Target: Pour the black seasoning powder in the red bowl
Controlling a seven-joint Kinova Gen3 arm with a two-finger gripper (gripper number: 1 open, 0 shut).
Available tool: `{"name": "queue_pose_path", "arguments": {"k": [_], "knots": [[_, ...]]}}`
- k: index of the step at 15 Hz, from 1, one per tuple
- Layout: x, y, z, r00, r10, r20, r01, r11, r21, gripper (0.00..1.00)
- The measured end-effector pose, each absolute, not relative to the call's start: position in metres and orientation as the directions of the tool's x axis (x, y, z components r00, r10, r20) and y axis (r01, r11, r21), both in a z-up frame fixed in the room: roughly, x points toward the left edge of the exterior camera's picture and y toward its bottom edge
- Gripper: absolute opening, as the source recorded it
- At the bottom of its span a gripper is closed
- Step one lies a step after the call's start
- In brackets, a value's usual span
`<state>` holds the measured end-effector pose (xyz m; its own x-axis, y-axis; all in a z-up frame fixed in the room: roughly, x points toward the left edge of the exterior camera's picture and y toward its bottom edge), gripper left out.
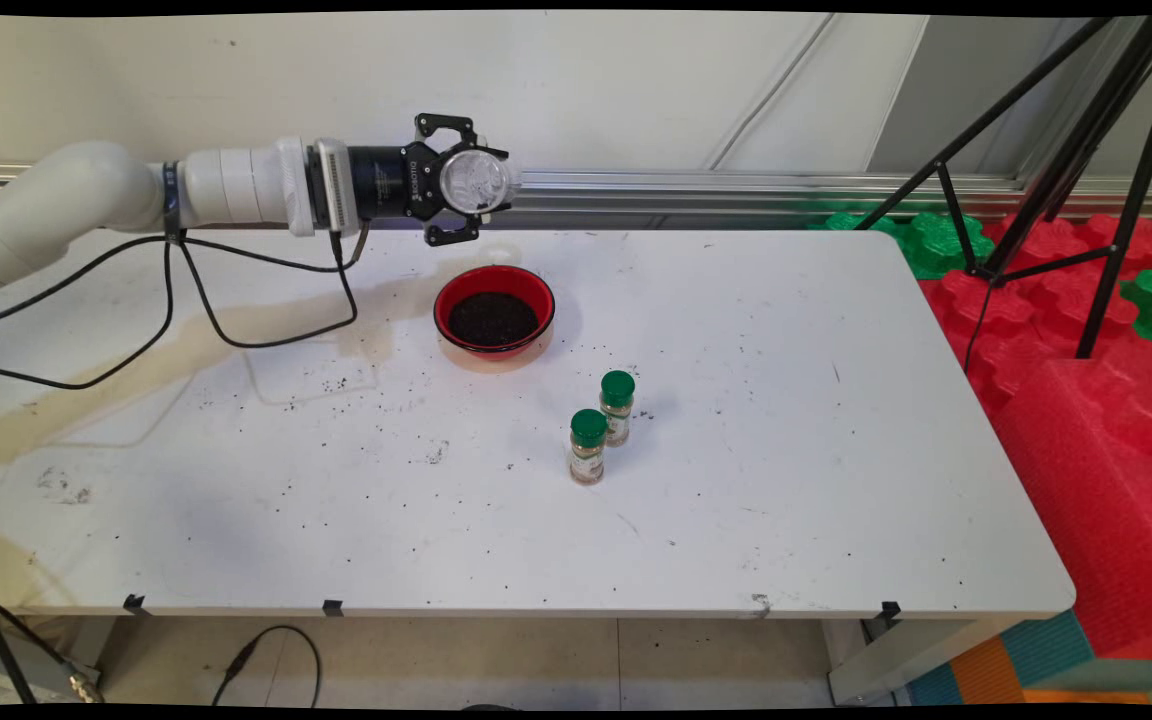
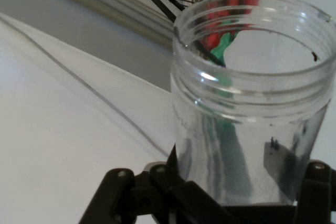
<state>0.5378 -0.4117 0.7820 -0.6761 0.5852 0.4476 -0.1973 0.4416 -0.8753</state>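
Note:
My gripper [image 1: 476, 182] is raised above the table's far side and points sideways to the right, shut on a clear open jar [image 1: 477, 181] with a threaded neck and no lid. In the hand view the clear jar [image 2: 252, 103] fills the right half, almost empty, with a few dark specks on its wall. Right below the gripper, on the table, stands a red bowl [image 1: 494, 312] filled with dark grains. Two small spice jars with green caps [image 1: 617, 406] [image 1: 587, 446] stand upright side by side, nearer the table's middle.
Dark grains lie scattered over the white table [image 1: 786, 520]. Black cables [image 1: 186, 300] hang from the arm over the table's left part. A black tripod [image 1: 1086, 150] and red and green foam blocks [image 1: 1086, 380] stand off the right edge.

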Motion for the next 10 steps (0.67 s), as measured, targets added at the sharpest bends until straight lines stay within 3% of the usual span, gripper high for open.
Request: {"name": "queue_pose_path", "arguments": {"k": [10], "knots": [[0.5404, -0.4128, 0.7853, -0.562, 0.403, 0.722, -0.385, 0.646, -0.659, 0.0]]}}
